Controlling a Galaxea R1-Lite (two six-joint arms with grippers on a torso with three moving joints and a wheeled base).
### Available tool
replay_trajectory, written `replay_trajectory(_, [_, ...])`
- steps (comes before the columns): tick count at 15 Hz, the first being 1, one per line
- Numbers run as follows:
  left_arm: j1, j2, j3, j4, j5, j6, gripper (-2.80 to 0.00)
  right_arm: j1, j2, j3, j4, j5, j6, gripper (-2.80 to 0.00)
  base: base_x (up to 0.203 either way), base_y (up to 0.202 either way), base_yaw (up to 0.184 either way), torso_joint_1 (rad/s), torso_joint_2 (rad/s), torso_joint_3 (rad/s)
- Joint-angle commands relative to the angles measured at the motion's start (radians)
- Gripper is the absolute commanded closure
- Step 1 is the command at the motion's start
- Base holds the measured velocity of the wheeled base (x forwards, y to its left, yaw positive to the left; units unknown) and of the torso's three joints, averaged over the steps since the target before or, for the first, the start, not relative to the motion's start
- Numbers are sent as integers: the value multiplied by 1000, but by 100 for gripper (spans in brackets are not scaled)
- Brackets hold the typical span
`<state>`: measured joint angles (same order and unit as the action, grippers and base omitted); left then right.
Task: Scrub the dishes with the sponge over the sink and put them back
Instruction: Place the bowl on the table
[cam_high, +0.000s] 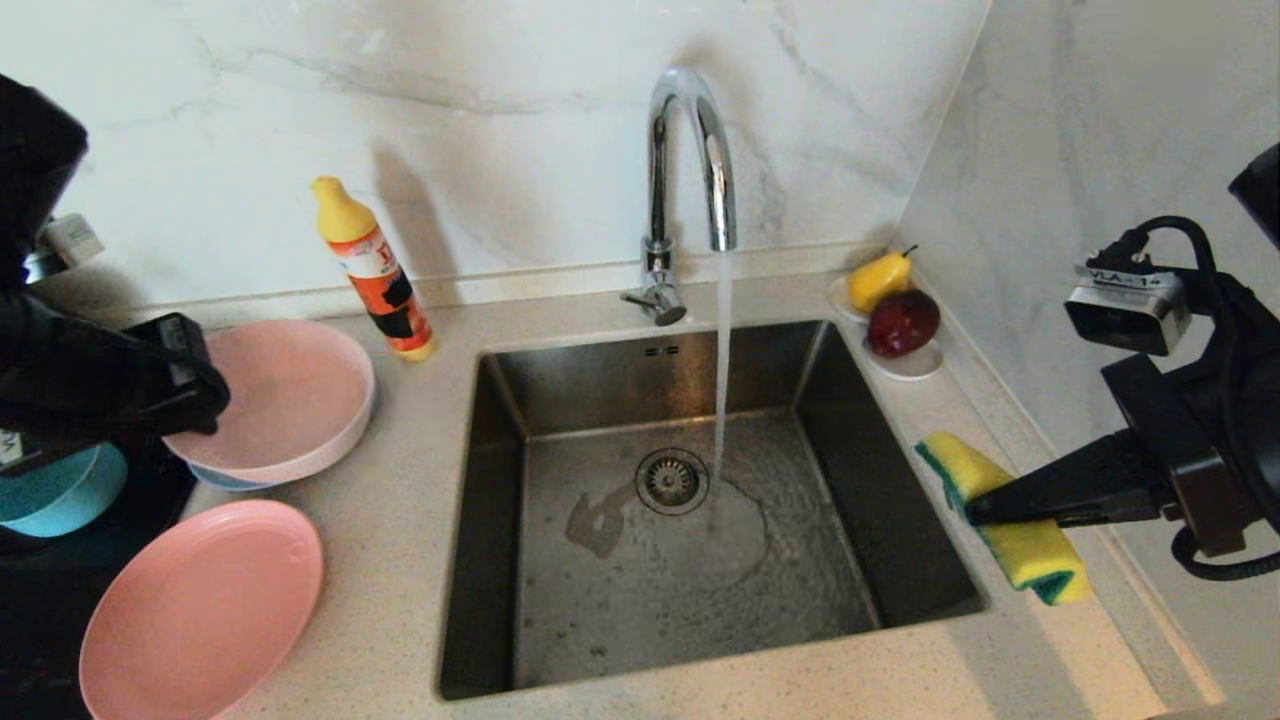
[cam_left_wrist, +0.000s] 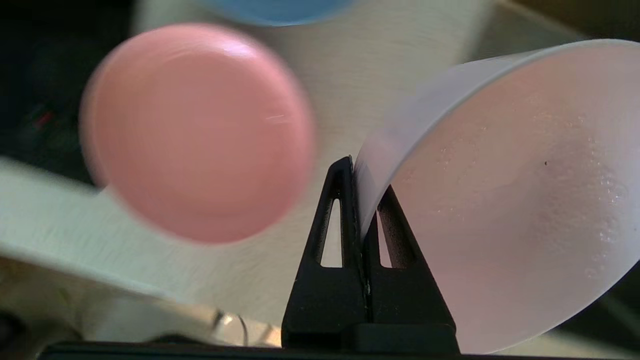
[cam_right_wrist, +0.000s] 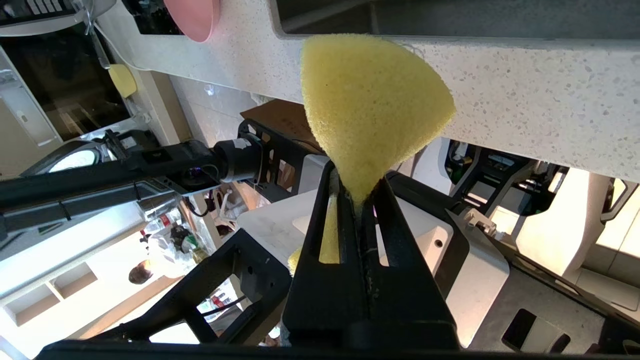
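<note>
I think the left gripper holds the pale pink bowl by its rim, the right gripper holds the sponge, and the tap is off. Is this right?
Not quite: the tap is running into the sink, as the head view shows. The left gripper does pinch the pale pink bowl by its rim, and the right gripper holds the sponge.

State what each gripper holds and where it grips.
Left gripper pinches the pale pink-white bowl by its rim. Right gripper clamps the sponge across its middle.

Overhead head view, two close wrist views
</note>
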<state>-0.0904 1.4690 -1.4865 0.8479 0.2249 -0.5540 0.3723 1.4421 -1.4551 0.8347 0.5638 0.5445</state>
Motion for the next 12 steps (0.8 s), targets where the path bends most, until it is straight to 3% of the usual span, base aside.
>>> replay_trajectory(1, [143, -34, 39, 10, -13, -17, 0, -1, 2, 2, 4, 2, 2, 0, 0, 0, 0, 0, 0, 0])
replay_trajectory(5, [412, -47, 122, 11, -136, -21, 0, -4, 13, 16, 4, 2, -20, 0, 0, 0, 0, 0, 0, 0])
replay_trajectory(9, [644, -44, 168, 8, -211, -8, 0, -16, 26, 24, 4, 4, -25, 0, 0, 0, 0, 0, 0, 0])
replay_trajectory(12, [842, -3, 214, -17, -258, 38, 0, -16, 29, 22, 3, 4, -25, 0, 0, 0, 0, 0, 0, 0])
